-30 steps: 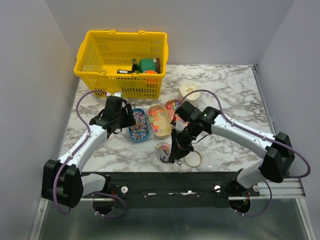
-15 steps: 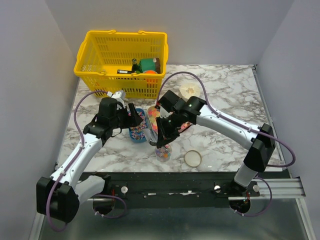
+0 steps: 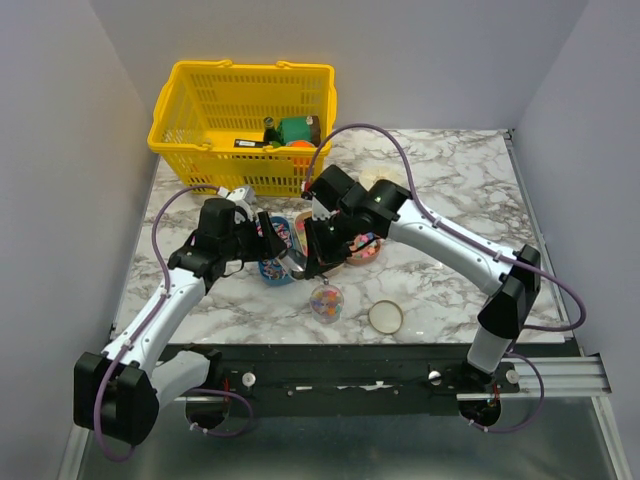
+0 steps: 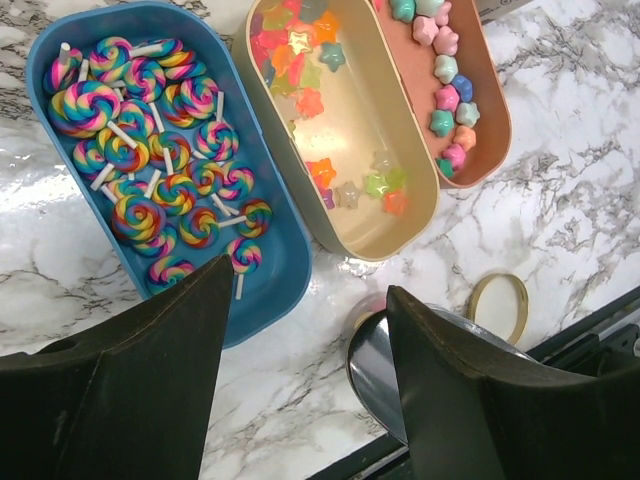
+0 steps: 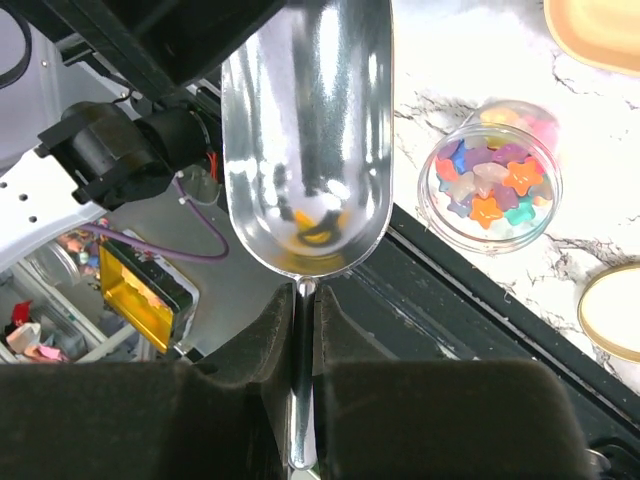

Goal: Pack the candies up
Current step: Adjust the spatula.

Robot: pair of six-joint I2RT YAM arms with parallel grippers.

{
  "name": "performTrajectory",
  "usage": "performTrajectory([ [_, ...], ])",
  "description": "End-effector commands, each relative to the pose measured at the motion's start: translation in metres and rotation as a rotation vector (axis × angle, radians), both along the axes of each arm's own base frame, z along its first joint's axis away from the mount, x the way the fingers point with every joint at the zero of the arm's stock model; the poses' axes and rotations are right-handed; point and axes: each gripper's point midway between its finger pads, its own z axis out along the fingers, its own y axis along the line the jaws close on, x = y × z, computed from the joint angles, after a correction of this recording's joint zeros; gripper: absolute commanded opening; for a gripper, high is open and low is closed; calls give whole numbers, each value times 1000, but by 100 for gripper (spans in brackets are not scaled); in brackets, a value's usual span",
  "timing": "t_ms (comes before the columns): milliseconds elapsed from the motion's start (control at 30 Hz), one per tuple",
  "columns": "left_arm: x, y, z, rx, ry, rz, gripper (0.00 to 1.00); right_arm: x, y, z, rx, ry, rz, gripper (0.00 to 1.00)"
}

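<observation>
We log: right gripper (image 5: 303,300), clamped on scoop (image 5: 305,130) handle, has swung far-left from jar (image 3: 326,300) twd blue tray (image 4: 275,250); scoop looks empty; left gripper (image 4: 307,285) w/ jaws wide, holding nil, above same tray; candies (image 5: 490,190) partly in jar, rest in blue tray, beige tray (image 4: 400,215) & pink tray. We judge a refill pass begins.

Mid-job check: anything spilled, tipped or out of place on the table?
Nothing stands out. No loose candies on the marble; they sit in the blue tray, beige tray, pink tray and the upright clear jar, whose lid lies flat beside it. The right gripper holds the metal scoop.
</observation>
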Motion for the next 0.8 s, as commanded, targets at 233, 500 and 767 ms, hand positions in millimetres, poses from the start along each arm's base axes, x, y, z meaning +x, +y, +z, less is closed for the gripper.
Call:
performTrajectory([
  [233,3,7,-8,77,22,3,73,22,25,9,38,-86,26,1],
  [500,13,10,-8,94,29,39,72,38,35,1,3,-102,-14,1],
  [767,33,63,-3,260,58,316,82,39,21,-48,-162,-54,-7,1],
])
